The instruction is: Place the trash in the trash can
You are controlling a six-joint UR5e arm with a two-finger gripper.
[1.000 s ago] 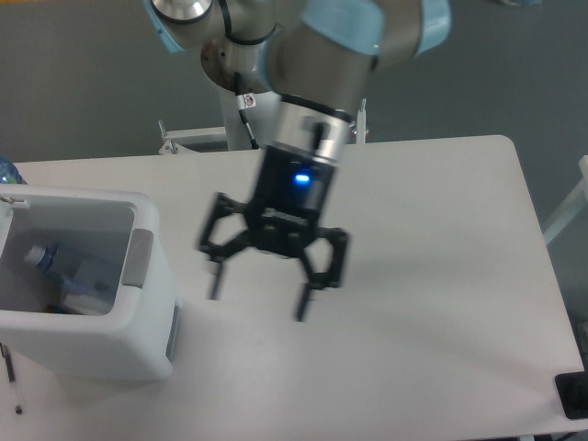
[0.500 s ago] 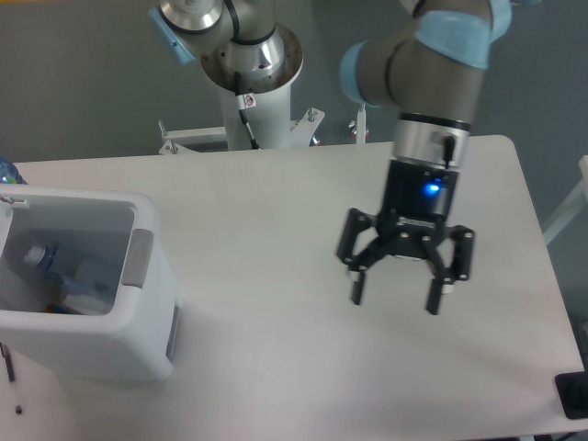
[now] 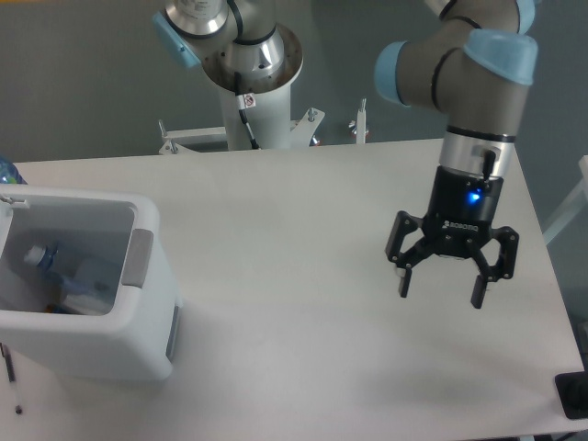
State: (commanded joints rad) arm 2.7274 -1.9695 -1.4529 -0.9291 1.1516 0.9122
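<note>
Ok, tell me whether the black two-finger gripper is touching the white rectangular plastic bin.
Apart. The fixed camera shows the open gripper at the table's right, the white bin at far left, bare tabletop between.

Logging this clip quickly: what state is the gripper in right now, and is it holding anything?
Gripper: jaws open, holding nothing, above the bare table.

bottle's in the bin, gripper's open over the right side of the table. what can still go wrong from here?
Little, likely. The gripper hangs open and empty, far from the trash can. The bottle lies inside; whether the packet is in there too is unclear, so the task may be unfinished. The can sits near the table's left edge; a bump could shift it.
</note>
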